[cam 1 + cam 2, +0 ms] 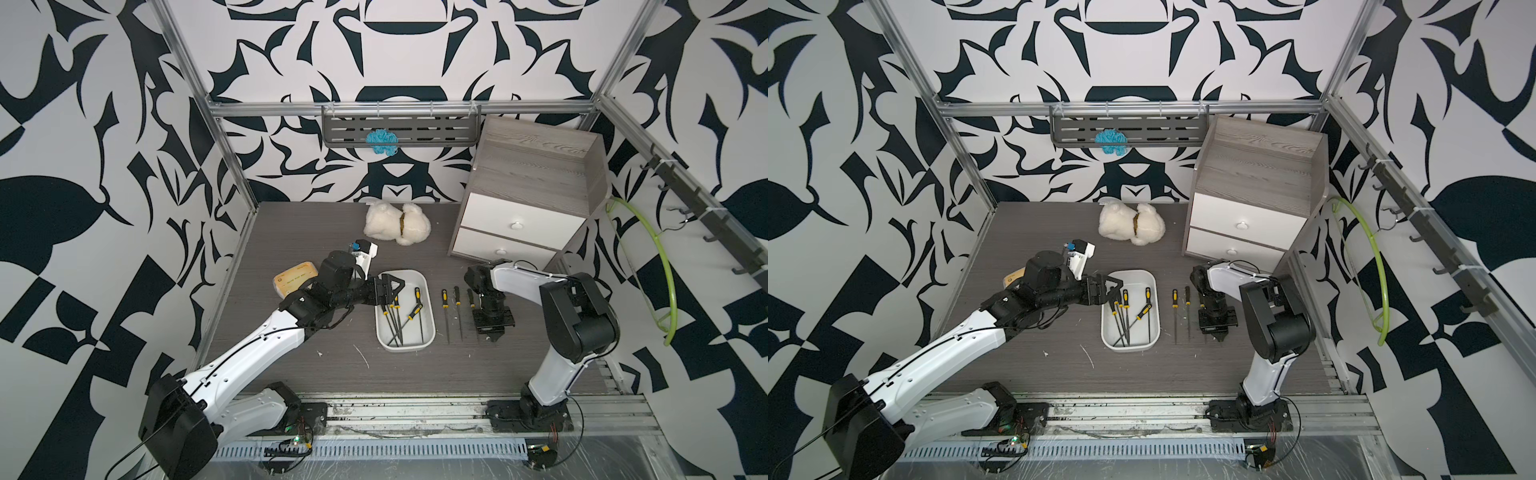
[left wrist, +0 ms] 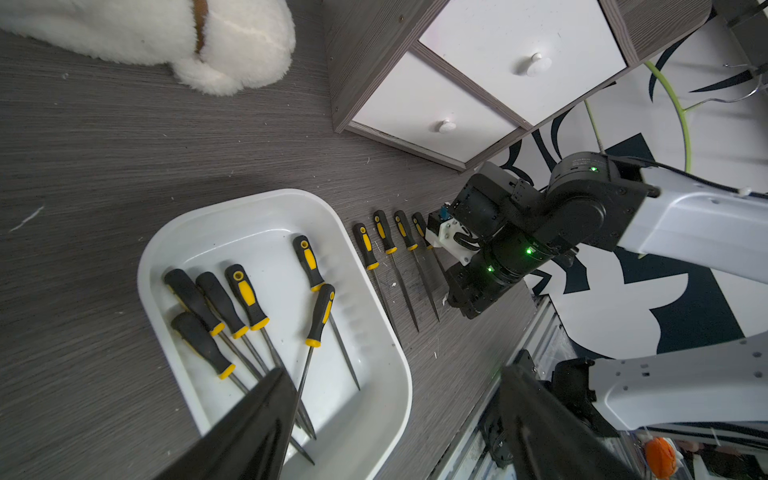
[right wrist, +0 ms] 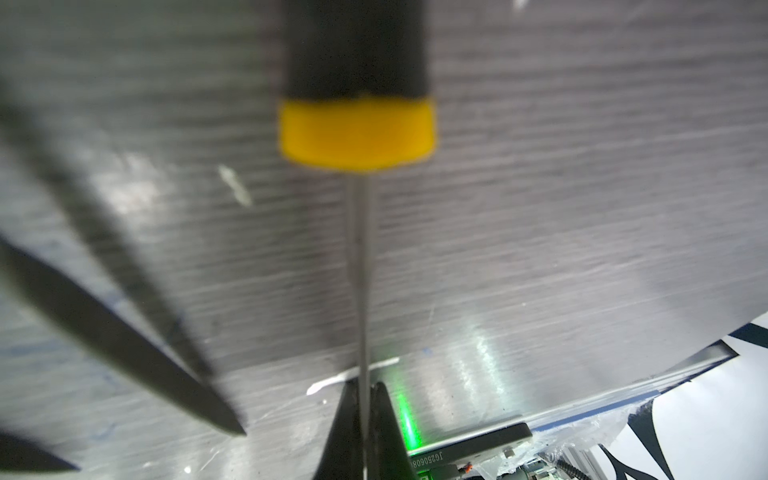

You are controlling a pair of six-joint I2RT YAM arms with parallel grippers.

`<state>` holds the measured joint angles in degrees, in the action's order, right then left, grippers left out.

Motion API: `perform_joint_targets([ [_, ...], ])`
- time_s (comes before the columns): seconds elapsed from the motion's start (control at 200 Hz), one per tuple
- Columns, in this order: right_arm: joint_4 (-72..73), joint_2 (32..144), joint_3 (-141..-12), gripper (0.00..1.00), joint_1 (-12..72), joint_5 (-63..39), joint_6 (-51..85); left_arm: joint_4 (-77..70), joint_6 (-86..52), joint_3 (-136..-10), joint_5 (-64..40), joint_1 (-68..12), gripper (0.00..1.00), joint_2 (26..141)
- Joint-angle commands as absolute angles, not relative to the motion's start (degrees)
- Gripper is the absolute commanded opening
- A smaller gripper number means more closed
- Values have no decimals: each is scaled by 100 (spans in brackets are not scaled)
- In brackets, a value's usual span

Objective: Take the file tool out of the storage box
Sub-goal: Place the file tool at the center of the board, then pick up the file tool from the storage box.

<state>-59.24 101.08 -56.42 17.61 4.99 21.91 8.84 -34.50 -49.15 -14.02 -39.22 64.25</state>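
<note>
- Our left gripper (image 1: 392, 291) hovers with jaws apart; the storage box (image 1: 411, 277) and its six files (image 2: 247, 297) lie just beneath it.
- Our right gripper (image 3: 365, 395) is clamped on another file (image 3: 356, 133) by its shaft, outside the box.

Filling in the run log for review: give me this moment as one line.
left gripper: open, over storage box | right gripper: shut on file, beside box | six files in box
</note>
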Motion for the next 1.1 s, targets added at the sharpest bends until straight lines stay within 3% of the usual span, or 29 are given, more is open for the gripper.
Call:
perform_joint_targets([
  [0.0, -5766, 10219, -5572, 6, 1731, 435, 2160, 915, -3393, -4983, -1490, -3920, 84, 6462],
  [0.095, -5765, 10178, -5564, 15, 1731, 439, 2158, 922, -3393, -4992, -1494, -3920, 84, 6482],
  [0.48, -5775, 9793, -5586, 19, 1731, 538, 2183, 903, -3417, -5000, -1519, -3922, 84, 6627],
  [0.745, -5914, 8570, -5678, 25, 1731, 182, 2072, 1677, -3406, -5692, -1197, -4167, 80, 8133],
  [0.895, -5723, 7447, -5650, 25, 1740, -215, 2160, 2294, -3189, -6373, -418, -4567, 70, 9051],
  [1.095, -4320, 6026, -5139, 22, 1784, -975, 2331, 3188, -3028, -7515, 342, -4903, 55, 10248],
])
